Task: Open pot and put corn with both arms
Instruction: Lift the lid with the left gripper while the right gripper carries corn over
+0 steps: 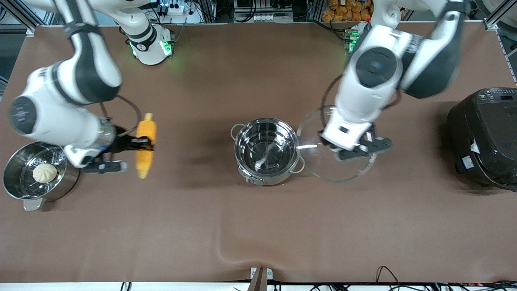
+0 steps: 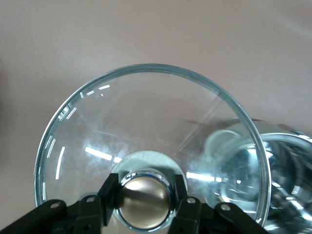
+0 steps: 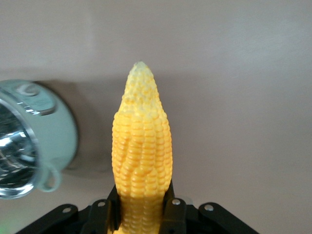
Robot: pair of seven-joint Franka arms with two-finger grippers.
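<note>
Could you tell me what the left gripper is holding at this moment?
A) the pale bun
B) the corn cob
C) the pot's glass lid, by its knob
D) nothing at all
C: the left gripper is shut on the copper-coloured knob of the glass lid, held beside the open pot, while the right gripper holds the corn.

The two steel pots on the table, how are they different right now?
The pot near the table's middle is empty, with thin wire loop handles; the steamer pot at the right arm's end holds a pale bun on a perforated insert and has a flat tab handle. The steamer pot lies slightly nearer the front camera. Both are round, shiny and uncovered.
</note>
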